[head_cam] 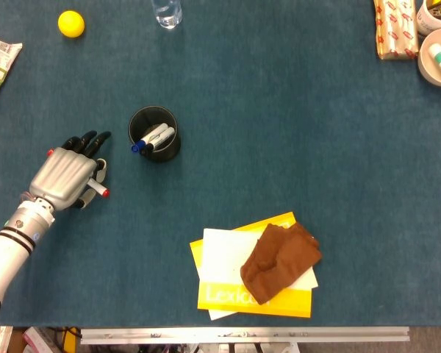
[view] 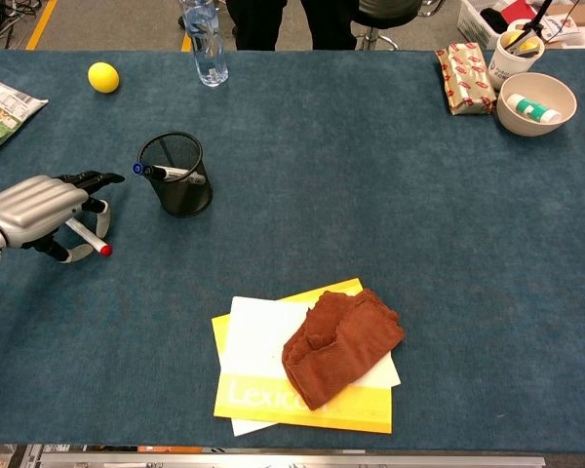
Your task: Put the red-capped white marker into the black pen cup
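My left hand [head_cam: 65, 173] [view: 41, 208] is at the table's left side, palm down over the red-capped white marker [head_cam: 99, 190] [view: 91, 240]. Its fingers curl around the marker's body, and the red cap pokes out on the right below the hand. The black mesh pen cup [head_cam: 155, 133] [view: 176, 174] stands a short way to the right of the fingertips, holding markers with blue and black caps. My right hand is in neither view.
A yellow ball [head_cam: 71, 23] and a clear water bottle [view: 204, 35] sit at the back left. A brown cloth [head_cam: 281, 261] lies on white and yellow paper pads [head_cam: 222, 283] at the front centre. A bowl [view: 535, 102] and snack packet [view: 465, 64] are back right.
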